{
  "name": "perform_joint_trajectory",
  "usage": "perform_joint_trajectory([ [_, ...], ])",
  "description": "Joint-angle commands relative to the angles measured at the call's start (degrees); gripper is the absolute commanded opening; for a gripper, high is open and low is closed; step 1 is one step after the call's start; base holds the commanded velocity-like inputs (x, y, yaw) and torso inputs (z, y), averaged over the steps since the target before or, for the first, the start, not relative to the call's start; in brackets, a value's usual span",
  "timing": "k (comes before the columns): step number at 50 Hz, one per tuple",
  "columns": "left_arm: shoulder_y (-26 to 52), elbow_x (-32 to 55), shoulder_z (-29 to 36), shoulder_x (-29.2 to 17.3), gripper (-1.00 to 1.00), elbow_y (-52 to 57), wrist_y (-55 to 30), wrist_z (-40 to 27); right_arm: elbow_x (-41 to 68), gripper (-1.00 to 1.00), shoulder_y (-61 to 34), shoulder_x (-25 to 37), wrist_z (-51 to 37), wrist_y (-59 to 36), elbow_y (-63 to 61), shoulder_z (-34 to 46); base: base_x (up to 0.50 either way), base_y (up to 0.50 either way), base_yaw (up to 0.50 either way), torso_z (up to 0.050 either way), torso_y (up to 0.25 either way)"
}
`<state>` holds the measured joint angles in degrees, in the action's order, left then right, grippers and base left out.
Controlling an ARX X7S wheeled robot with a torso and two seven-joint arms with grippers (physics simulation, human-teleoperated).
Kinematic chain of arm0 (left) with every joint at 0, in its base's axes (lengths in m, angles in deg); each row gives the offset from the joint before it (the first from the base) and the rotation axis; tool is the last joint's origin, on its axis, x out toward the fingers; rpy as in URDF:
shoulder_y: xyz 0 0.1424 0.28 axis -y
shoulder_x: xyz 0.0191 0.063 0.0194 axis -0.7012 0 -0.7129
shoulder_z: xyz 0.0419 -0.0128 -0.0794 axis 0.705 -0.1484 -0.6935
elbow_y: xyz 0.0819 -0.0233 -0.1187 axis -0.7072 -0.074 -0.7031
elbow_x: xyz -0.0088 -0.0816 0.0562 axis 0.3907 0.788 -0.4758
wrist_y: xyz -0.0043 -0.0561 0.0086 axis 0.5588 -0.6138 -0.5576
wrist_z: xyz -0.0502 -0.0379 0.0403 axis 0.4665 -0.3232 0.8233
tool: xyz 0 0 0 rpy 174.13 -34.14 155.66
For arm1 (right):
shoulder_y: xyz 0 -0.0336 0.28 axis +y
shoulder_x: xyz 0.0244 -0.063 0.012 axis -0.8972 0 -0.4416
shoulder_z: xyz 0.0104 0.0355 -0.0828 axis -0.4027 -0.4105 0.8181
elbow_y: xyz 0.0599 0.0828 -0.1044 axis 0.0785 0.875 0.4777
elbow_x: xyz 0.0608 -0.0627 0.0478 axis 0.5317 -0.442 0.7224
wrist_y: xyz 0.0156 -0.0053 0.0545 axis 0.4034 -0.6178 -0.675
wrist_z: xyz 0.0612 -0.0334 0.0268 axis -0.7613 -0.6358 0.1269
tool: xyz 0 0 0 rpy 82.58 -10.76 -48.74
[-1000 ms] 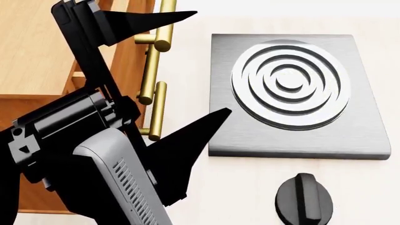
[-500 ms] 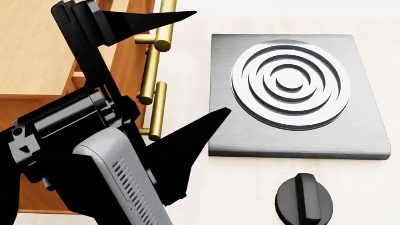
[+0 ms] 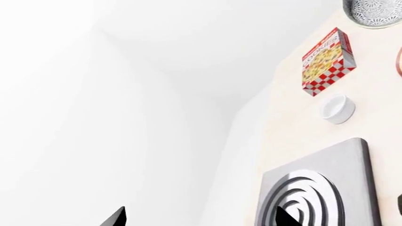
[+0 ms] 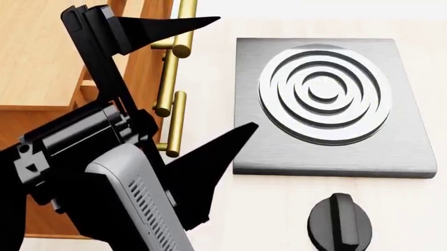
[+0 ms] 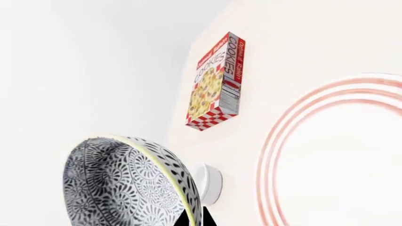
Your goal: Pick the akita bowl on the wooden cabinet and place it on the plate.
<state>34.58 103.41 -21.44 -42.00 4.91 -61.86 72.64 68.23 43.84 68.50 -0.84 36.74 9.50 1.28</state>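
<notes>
Simulated kitchen, stove [image 4: 328,102] with knob [image 4: 340,223], cookies box [image 5: 217,82], plate [image 5: 339,155]
</notes>
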Motion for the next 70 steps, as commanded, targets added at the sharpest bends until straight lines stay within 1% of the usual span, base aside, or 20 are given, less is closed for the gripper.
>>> perform_joint_trajectory([
  [1, -0.5, -0.2, 0.2, 0.0, 1.0, -0.3, 0.4, -0.2, -0.3, -1.0, 0.0, -1.4, 1.6, -0.4, 2.7, -0.8, 0.0, 0.0, 0.0, 0.0, 0.0],
  [25, -0.5, -0.3, 0.2, 0.1, 1.0, -0.6, 0.6, 0.0, 1.3, -1.0, -2.3, -4.8, 4.1, -1.8, 9.6, 1.6, 0.0, 0.0, 0.0, 0.0, 0.0],
  [32, -0.7, -0.3, 0.2, 0.0, 1.0, -0.7, 0.8, -0.1, 1.3, -1.0, -2.6, -4.5, 3.0, -2.5, 10.2, 2.2, 0.0, 0.0, 0.0, 0.0, 0.0],
  [45, -1.3, -0.5, 0.4, 0.1, 1.0, -1.3, 1.5, -0.3, 2.2, -1.0, -2.2, -5.0, 4.2, -3.4, 11.6, 2.0, 0.0, 0.0, 0.0, 0.0, 0.0],
  [55, -1.4, -0.6, 0.4, -0.1, 1.0, -1.3, 1.6, -0.3, 3.0, -1.0, -3.4, -5.7, 5.2, -4.4, 15.4, 3.0, 0.0, 0.0, 0.0, 0.001, 0.001],
  [70, -1.5, -0.7, 0.5, -0.1, 1.0, -1.4, 1.6, -0.2, 3.1, -1.0, -4.4, -5.8, 5.6, -5.2, 16.7, 3.2, 0.0, 0.0, 0.0, 0.0, 0.0],
])
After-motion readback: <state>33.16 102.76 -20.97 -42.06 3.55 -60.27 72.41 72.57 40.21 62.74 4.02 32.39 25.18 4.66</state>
